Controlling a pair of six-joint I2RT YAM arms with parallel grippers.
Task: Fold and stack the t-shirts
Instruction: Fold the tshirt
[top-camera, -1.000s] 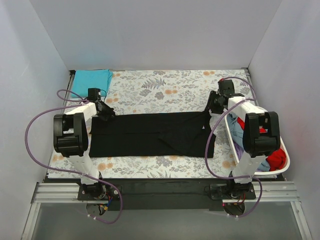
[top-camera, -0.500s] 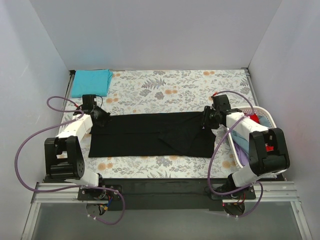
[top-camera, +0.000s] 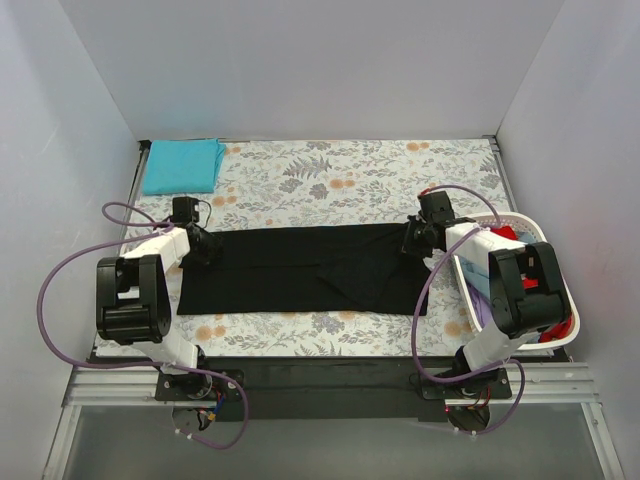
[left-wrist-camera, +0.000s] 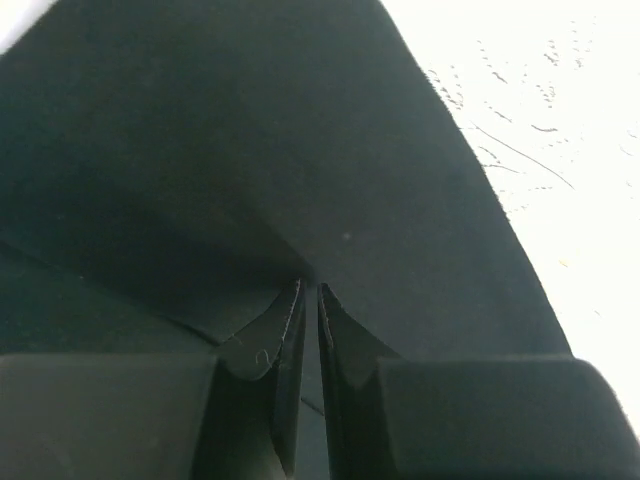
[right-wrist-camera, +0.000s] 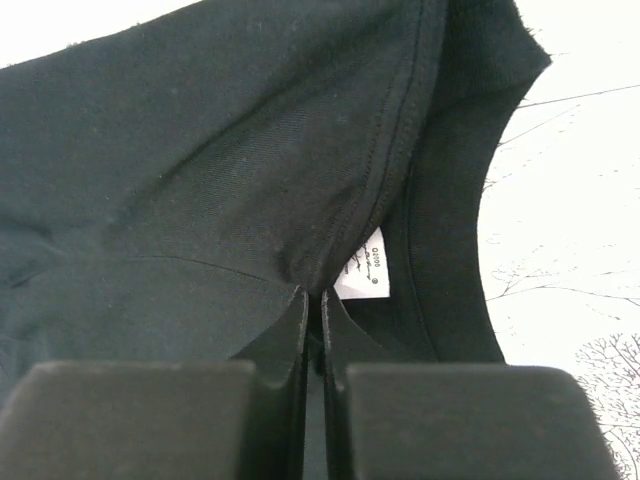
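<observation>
One teal cotton t-shirt (top-camera: 183, 165) lies folded well beyond the left fingers (top-camera: 204, 246), so that one's done. The large black cotton t-shirt (top-camera: 305, 268) stretches along the floral surface (top-camera: 330, 180) from those fingers to the right fingers (top-camera: 412, 240), looking only part-folded. A red shirt (top-camera: 507, 236) waits in the white plastic basket (top-camera: 535, 224) to the right of the right fingers.

Left wrist: fingers pinched narrow on a black fold at their tips.

Right wrist: fingers clamped on the collar, white neck label (right-wrist-camera: 362, 264) just beyond them. A second ago they stood wider.
</observation>
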